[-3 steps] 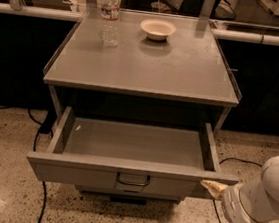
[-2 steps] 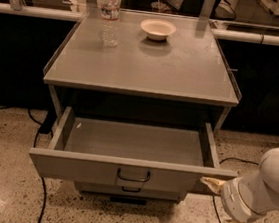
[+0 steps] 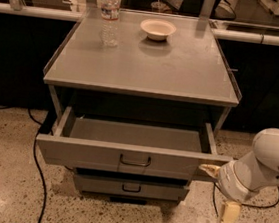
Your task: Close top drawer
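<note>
The top drawer (image 3: 89,154) is a wide grey metal drawer with a dark loop handle (image 3: 135,161). It stands partly pulled out of the grey cabinet (image 3: 145,64), and its inside is empty. My gripper (image 3: 218,194) is at the drawer's right front corner. Its cream fingers are spread apart: one fingertip (image 3: 207,168) touches the right end of the front panel, and the other (image 3: 228,217) hangs below it. It holds nothing.
A lower grey drawer front (image 3: 96,184) sits under the top drawer. A water bottle (image 3: 110,17) and a cream bowl (image 3: 158,29) stand on the cabinet top. A black cable (image 3: 38,165) runs over the speckled floor on the left. Dark counters stand behind.
The top drawer has slid some way back into the cabinet. My gripper has moved inward with it, staying at the right front corner.
</note>
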### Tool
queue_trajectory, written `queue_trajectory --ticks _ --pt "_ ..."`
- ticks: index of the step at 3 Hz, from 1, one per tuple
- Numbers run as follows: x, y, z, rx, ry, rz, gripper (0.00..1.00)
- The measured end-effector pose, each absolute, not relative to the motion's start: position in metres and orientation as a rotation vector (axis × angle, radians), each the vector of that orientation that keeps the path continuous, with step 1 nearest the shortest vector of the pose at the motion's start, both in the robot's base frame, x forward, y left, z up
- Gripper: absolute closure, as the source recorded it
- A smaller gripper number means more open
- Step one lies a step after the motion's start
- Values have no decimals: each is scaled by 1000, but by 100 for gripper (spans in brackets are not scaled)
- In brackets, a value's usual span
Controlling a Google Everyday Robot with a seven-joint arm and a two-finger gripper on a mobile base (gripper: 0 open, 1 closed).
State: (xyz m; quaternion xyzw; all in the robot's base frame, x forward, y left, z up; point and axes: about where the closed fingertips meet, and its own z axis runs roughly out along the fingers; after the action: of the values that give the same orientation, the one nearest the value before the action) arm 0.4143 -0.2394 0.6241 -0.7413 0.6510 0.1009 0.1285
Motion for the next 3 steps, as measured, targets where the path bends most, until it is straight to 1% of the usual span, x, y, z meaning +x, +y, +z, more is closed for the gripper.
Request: queue_trajectory --ticks 1,2,3 --pt "443 -227 625 -2142 1866 307 0" --pt "493 -192 638 -2109 1798 291 0" --pt "493 -192 638 -2109 1798 291 0"
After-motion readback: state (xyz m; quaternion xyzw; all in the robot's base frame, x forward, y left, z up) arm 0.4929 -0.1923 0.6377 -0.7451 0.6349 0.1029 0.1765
